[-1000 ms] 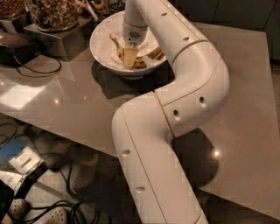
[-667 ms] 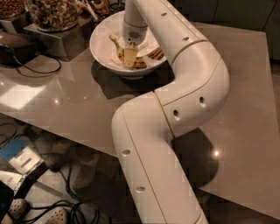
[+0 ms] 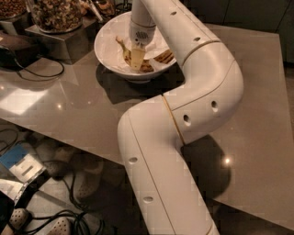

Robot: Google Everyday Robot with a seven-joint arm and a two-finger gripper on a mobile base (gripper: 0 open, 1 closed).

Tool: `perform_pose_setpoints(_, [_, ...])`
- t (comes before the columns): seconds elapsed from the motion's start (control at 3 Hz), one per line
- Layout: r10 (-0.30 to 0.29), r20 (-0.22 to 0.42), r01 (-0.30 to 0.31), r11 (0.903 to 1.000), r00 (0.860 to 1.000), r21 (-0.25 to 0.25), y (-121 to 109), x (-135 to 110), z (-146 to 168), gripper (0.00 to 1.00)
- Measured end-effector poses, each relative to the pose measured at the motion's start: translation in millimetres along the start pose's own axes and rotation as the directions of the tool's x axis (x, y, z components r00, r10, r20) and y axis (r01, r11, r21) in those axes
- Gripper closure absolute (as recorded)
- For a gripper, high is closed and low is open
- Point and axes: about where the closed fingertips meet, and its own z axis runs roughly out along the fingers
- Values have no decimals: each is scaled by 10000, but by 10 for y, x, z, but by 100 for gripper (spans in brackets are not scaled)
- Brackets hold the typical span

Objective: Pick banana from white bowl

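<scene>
The white bowl (image 3: 106,34) stands near the back edge of the grey table (image 3: 257,92), lined with white paper. The yellow banana (image 3: 124,49) lies curved inside it, with its dark left tip and brown-speckled right end (image 3: 163,56) showing. My gripper (image 3: 137,58) reaches straight down into the bowl from above and sits over the banana's middle, hiding that part. The white arm bends across the table in front of the bowl.
Glass jars of brown food (image 3: 55,13) stand on a metal block (image 3: 59,39) left of the bowl. A black cable (image 3: 41,73) loops on the table. Below the table's near edge the floor holds cables, papers (image 3: 23,167) and shoes (image 3: 59,225).
</scene>
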Motion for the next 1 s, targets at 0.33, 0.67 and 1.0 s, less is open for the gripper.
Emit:
perform_pose_setpoints(0.33, [-15, -22, 16, 9994, 10000, 351, -9, 20, -213, 100])
perform_pose_setpoints(0.67, [-340, 48, 335, 9960, 9994, 825, -13, 12, -471, 100])
perform_pose_setpoints(1.0, [-326, 91, 317, 9956, 9994, 884, -16, 17, -483, 100])
